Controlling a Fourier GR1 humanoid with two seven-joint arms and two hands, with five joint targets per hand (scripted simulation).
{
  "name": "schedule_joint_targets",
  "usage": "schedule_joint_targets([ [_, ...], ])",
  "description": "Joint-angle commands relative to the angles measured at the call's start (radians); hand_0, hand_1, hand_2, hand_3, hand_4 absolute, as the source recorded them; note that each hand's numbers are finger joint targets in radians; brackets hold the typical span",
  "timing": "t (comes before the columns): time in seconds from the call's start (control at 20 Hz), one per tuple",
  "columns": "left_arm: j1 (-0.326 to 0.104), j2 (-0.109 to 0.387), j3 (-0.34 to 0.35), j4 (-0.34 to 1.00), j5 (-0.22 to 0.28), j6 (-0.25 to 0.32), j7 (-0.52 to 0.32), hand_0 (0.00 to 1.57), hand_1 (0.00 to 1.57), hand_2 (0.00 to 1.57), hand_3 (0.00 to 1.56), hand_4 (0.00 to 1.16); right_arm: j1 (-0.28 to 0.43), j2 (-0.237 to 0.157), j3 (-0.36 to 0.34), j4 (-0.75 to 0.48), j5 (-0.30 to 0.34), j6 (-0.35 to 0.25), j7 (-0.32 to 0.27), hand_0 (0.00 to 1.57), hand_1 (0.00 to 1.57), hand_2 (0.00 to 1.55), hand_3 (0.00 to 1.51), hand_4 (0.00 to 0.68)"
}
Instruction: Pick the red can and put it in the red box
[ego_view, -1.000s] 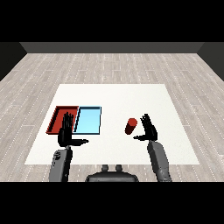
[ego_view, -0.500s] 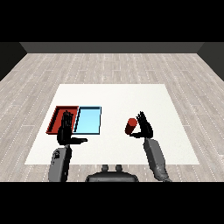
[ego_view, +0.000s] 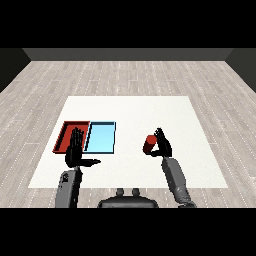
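Since the earlier frames the right hand (ego_view: 162, 145) has drawn in leftward and now sits up against the red can (ego_view: 149, 144); a second ago there was a sliver of table between them. The left hand (ego_view: 76, 152) has not shifted.

Head view, the only one.

Count: one red can, one red tray (ego_view: 64, 136), one light blue tray (ego_view: 101, 137), two hands, one white table (ego_view: 190, 125).

Right hand: raised on its grey forearm, fingers bent partway and reaching toward the can. The can lies just to the left of this hand, at the fingertips, touching or very nearly so. Whether the fingers actually wrap it I cannot tell from here; the can's right side is hidden behind the hand. The can looks tilted, its top leaning right, and whether it rests on the table I cannot tell.

Left hand: upright, fingers straight and spread, thumb stuck out to the right. It holds nothing. The red tray lies just beyond this hand's fingertips, partly hidden by them. The light blue tray is ahead of it and to its right, touching the red tray along one long side.

From the right hand, both trays sit well off to the left, the blue one nearer. The can is outside both trays, on the table's right half.
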Motion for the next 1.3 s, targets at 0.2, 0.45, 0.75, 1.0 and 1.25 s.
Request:
schedule_joint_targets([
  [0.2,0.033,-0.013,-0.001,0.011,0.008,-0.014,-0.041,0.00,0.00,0.00,0.00,0.00,0.017,0.011,0.013,0.041,0.013,-0.020,-0.035,0.00,0.00,0.00,0.00,0.000],
  [0.45,0.065,-0.016,-0.035,-0.079,-0.021,0.012,0.029,0.00,0.00,0.00,0.00,0.00,-0.085,-0.003,-0.004,0.191,0.024,-0.004,-0.094,0.00,0.00,0.00,0.00,0.000],
  [0.75,-0.045,0.005,0.022,0.050,0.004,0.007,-0.016,0.00,0.00,0.00,0.00,0.00,-0.121,0.018,0.031,0.115,-0.038,-0.056,0.029,0.00,0.00,0.00,0.00,0.000],
  [1.0,-0.057,0.006,0.031,0.032,0.029,0.010,0.026,0.00,0.00,0.00,0.00,0.00,-0.092,0.018,0.120,0.108,-0.047,-0.127,-0.020,0.00,0.00,0.00,0.00,0.000],
  [1.25,0.068,-0.015,-0.022,-0.120,0.024,0.006,0.060,0.00,0.00,0.00,0.00,0.00,-0.079,0.018,0.180,0.114,-0.066,-0.150,-0.032,0.00,0.00,0.00,0.00,0.000],
])
